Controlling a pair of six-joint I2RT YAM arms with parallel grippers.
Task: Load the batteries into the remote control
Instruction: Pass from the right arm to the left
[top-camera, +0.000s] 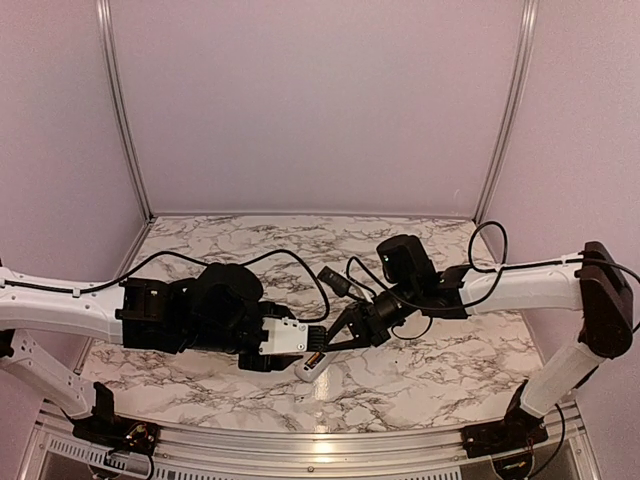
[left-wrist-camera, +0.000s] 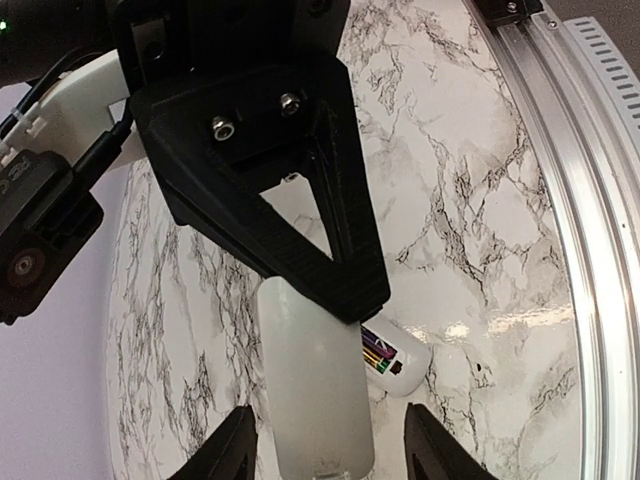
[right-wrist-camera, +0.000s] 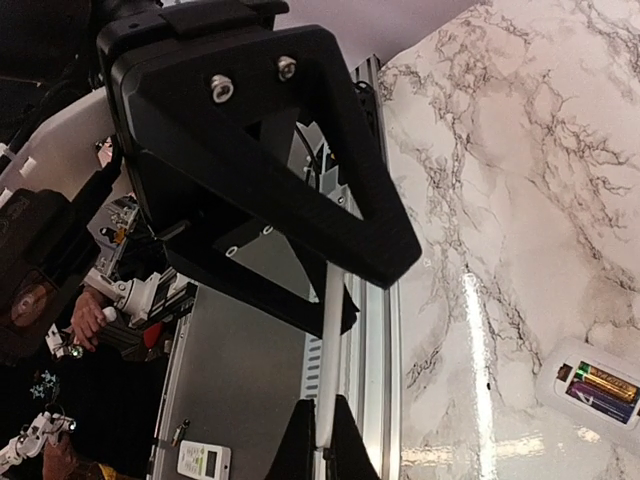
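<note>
The white remote control (left-wrist-camera: 405, 365) lies back-up on the marble table, its compartment open and two batteries (left-wrist-camera: 378, 352) side by side inside; it also shows in the right wrist view as the remote control (right-wrist-camera: 575, 395) with the batteries (right-wrist-camera: 603, 386). My right gripper (right-wrist-camera: 322, 428) is shut on a thin white battery cover (right-wrist-camera: 330, 340), seen edge-on. That cover (left-wrist-camera: 315, 390) hangs flat between the fingers of my left gripper (left-wrist-camera: 330, 445), which is open with a gap on each side. From above, both grippers meet over the remote control (top-camera: 312, 368).
The table's aluminium front rail (left-wrist-camera: 590, 250) runs close to the remote. Beyond the rail, a second white handset (right-wrist-camera: 204, 461) lies on a grey surface off the table. Black cables (top-camera: 335, 280) loop across the middle of the table.
</note>
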